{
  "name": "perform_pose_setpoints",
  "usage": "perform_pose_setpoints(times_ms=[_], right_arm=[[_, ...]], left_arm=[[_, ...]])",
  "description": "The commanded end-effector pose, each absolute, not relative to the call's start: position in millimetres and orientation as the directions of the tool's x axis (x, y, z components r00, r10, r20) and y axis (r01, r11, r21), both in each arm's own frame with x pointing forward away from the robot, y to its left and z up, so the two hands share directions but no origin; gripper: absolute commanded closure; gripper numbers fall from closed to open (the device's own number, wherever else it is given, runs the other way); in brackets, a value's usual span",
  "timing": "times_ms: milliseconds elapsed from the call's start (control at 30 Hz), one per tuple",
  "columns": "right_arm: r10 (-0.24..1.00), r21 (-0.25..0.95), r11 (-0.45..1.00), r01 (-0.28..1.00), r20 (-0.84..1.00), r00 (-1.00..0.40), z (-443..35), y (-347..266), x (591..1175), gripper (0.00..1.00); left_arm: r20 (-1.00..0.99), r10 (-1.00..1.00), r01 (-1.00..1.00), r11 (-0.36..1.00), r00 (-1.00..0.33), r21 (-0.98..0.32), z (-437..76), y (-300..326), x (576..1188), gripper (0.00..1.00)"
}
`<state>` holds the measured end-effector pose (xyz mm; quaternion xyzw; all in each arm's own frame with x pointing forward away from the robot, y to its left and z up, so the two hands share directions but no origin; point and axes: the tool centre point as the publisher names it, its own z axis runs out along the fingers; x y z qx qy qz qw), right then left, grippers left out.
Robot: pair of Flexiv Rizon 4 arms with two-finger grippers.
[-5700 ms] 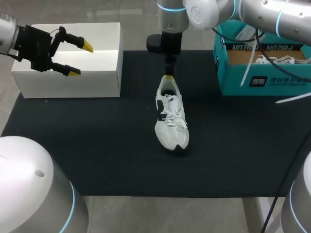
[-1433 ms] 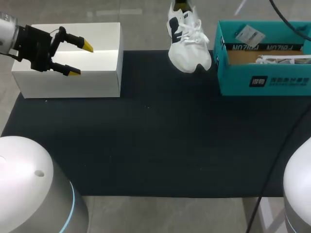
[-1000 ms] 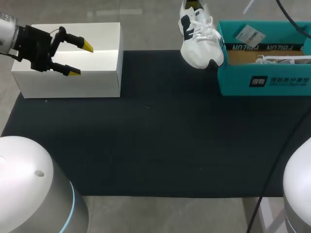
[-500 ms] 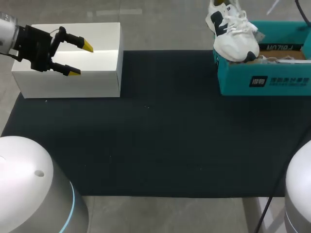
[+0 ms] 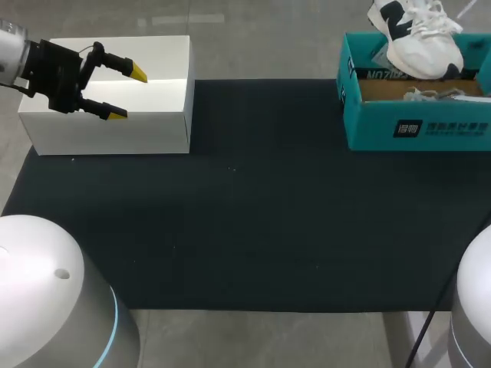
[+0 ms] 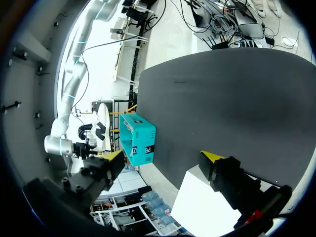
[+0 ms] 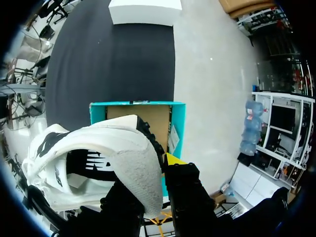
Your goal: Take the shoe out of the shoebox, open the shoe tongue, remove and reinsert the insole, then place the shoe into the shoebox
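The white shoe with dark side marks hangs toe-down over the open teal shoebox at the table's far right. In the right wrist view my right gripper is shut on the heel collar of the shoe, one finger inside and one outside, with the shoebox straight below. White paper lies inside the box. My left gripper stands open over the white box at the far left, holding nothing. From the left wrist view the shoe and shoebox show small, far ahead of the left gripper.
A black mat covers the table between the white box and the shoebox. The white box sits just under my left gripper. Cables hang by the shoebox at the right edge.
My right arm has carried the shoe to the right, from the middle of the mat to over the shoebox. The left arm has kept still.
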<state>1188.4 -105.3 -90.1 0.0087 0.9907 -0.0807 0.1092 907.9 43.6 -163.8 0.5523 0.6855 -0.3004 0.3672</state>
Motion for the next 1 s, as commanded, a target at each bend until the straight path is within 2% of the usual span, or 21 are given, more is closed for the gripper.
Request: perform_pose_setpoints(times_ms=[33, 400, 667, 1000], right_arm=[[0.004, -0.135, 0.99, 0.036, -0.236, -0.972, -86, -129, 1187, 1.0], [0.043, -0.178, 0.979, 0.099, -0.292, -0.955, -95, -190, 1209, 1.0], [0.117, -0.191, 0.964, 0.184, -0.314, -0.942, -101, -234, 1227, 1.0], [0.162, -0.315, 0.917, 0.244, -0.264, -0.951, -113, -275, 1243, 1.0]], left_arm=[[-0.833, 0.54, 0.978, 0.208, -0.121, -0.007, -163, 44, 908, 0.0], [-0.833, 0.54, 0.978, 0.208, -0.121, -0.007, -163, 44, 908, 0.0], [-0.833, 0.54, 0.978, 0.208, -0.121, -0.007, -163, 44, 908, 0.0], [-0.833, 0.54, 0.978, 0.208, -0.121, -0.007, -163, 44, 908, 0.0]])
